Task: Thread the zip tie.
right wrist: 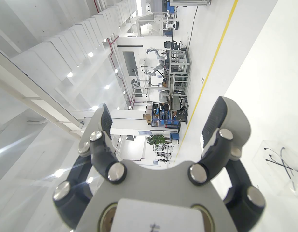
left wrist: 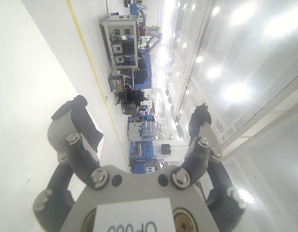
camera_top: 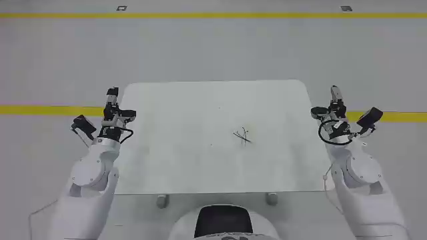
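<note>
Spotted zip tie bundle (camera_top: 242, 135) lying on table (camera_top: 173, 160), slightly right of centre, maybe four crossed. Found left gripper (camera_top: 111, 94) spread wide off left edge, right gripper (camera_top: 335, 93) spread too, off right edge.

The left gripper (left wrist: 139, 105), a silver plate carrying black padded fingers, is spread wide with nothing between its jaws. The right gripper (right wrist: 162, 105), of the same build, is equally wide and empty. Both point forward, well apart, and behind them run the white left arm (camera_top: 92, 168) and the white right arm (camera_top: 363, 170).
</note>
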{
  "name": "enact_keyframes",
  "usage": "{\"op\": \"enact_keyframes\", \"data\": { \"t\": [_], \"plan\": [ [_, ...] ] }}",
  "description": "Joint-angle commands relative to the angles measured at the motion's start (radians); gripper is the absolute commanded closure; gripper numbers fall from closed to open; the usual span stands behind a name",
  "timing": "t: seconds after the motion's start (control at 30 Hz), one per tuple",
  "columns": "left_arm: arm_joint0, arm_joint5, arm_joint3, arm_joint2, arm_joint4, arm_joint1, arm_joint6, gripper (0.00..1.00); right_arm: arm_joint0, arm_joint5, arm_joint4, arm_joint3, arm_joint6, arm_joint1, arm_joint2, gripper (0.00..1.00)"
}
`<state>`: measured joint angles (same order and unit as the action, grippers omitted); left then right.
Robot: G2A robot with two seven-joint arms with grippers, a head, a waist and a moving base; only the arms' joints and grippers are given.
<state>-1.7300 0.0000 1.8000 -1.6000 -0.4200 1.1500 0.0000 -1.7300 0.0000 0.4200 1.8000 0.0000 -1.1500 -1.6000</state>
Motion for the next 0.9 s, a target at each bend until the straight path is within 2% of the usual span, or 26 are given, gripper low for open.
{"op": "enact_keyframes", "data": {
  "t": [0.0,0.03,0.07,0.1,0.13,0.17,0.2,0.23,0.27,0.3,0.33,0.37,0.4,0.43,0.47,0.53,0.7,0.77,0.87],
  "plan": [
    [0.000,0.000,0.000,0.000,0.000,0.000,0.000,0.22,0.000,0.000,0.000,0.000,0.000,0.000,0.000,0.00],
    [0.000,0.000,0.000,0.000,0.000,0.000,0.000,0.00,0.000,0.000,0.000,0.000,0.000,0.000,0.000,0.22],
    [0.000,0.000,0.000,0.000,0.000,0.000,0.000,0.22,0.000,0.000,0.000,0.000,0.000,0.000,0.000,0.00],
    [0.000,0.000,0.000,0.000,0.000,0.000,0.000,0.00,0.000,0.000,0.000,0.000,0.000,0.000,0.000,0.00],
    [0.000,0.000,0.000,0.000,0.000,0.000,0.000,0.00,0.000,0.000,0.000,0.000,0.000,0.000,0.000,0.22],
    [0.000,0.000,0.000,0.000,0.000,0.000,0.000,0.00,0.000,0.000,0.000,0.000,0.000,0.000,0.000,0.00],
    [0.000,0.000,0.000,0.000,0.000,0.000,0.000,0.00,0.000,0.000,0.000,0.000,0.000,0.000,0.000,0.22],
    [0.000,0.000,0.000,0.000,0.000,0.000,0.000,0.00,0.000,0.000,0.000,0.000,0.000,0.000,0.000,0.22],
    [0.000,0.000,0.000,0.000,0.000,0.000,0.000,0.22,0.000,0.000,0.000,0.000,0.000,0.000,0.000,0.22],
    [0.000,0.000,0.000,0.000,0.000,0.000,0.000,0.00,0.000,0.000,0.000,0.000,0.000,0.000,0.000,0.00],
    [0.000,0.000,0.000,0.000,0.000,0.000,0.000,0.00,0.000,0.000,0.000,0.000,0.000,0.000,0.000,0.00],
    [0.000,0.000,0.000,0.000,0.000,0.000,0.000,0.22,0.000,0.000,0.000,0.000,0.000,0.000,0.000,0.22],
    [0.000,0.000,0.000,0.000,0.000,0.000,0.000,0.22,0.000,0.000,0.000,0.000,0.000,0.000,0.000,0.22],
    [0.000,0.000,0.000,0.000,0.000,0.000,0.000,0.00,0.005,-0.004,-0.062,0.015,0.011,0.003,0.003,0.00],
    [0.000,0.000,0.000,0.000,0.000,0.000,0.000,0.00,0.011,-0.001,-0.217,0.027,0.025,0.009,0.019,0.00],
    [0.000,0.000,0.000,0.000,0.000,0.000,0.000,0.00,0.021,-0.005,-0.318,0.026,0.009,0.009,0.051,0.00],
    [0.000,0.000,0.000,0.000,0.000,0.000,0.000,0.00,0.051,0.046,-0.596,-0.004,0.014,0.008,0.150,0.00],
    [0.000,0.000,0.000,0.000,0.000,0.000,0.000,0.00,0.058,0.054,-0.659,-0.016,-0.004,0.006,0.173,0.00],
    [0.000,0.000,0.000,0.000,0.000,0.000,0.000,0.00,0.058,0.054,-0.659,-0.016,-0.004,0.006,0.173,0.00]
  ]
}}
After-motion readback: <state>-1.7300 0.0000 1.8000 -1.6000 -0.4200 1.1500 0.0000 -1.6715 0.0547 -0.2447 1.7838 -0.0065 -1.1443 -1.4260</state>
